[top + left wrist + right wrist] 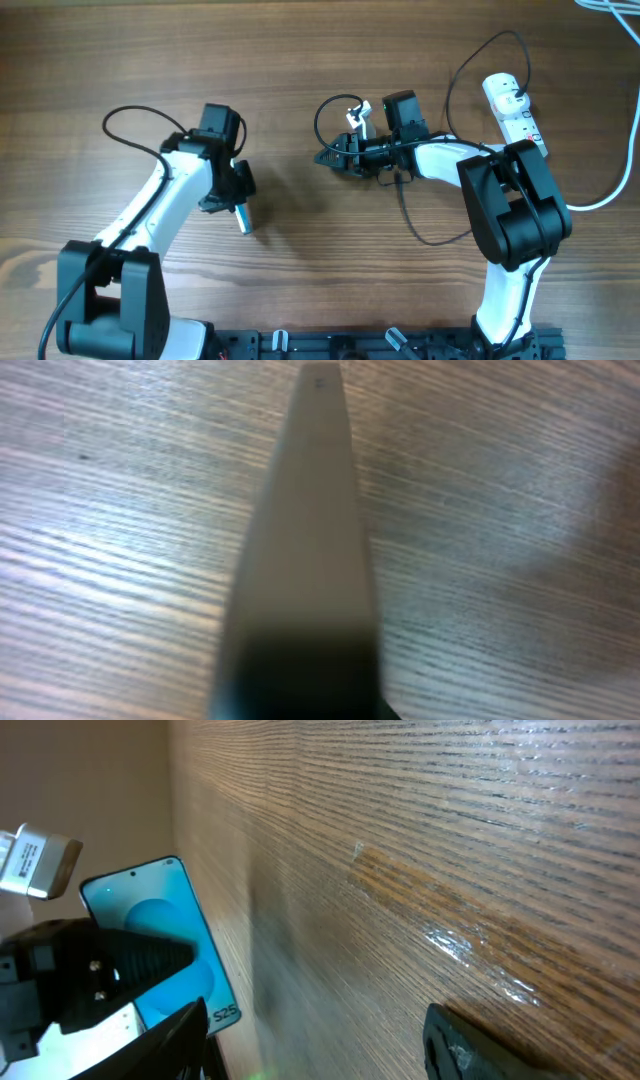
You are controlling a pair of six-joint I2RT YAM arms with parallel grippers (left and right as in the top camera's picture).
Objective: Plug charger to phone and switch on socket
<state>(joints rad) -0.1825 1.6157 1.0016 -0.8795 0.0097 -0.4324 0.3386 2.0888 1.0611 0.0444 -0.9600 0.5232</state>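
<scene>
My left gripper is shut on the phone and holds it edge-up over the table. In the left wrist view the phone is a blurred grey slab that hides the fingers. The right wrist view shows its cyan screen with the left gripper's black finger across it. My right gripper points left toward it, open and empty. The charger's black cable runs from its white plug in the socket and passes under the right arm, whose own cable loops round the right gripper. A small white-silver piece sits at the loop's end.
The socket's thick white cord runs off the right edge. Slack black cable lies beside the right arm's forearm. The left arm's own black cable loops at the left. Bare wood lies between the two grippers.
</scene>
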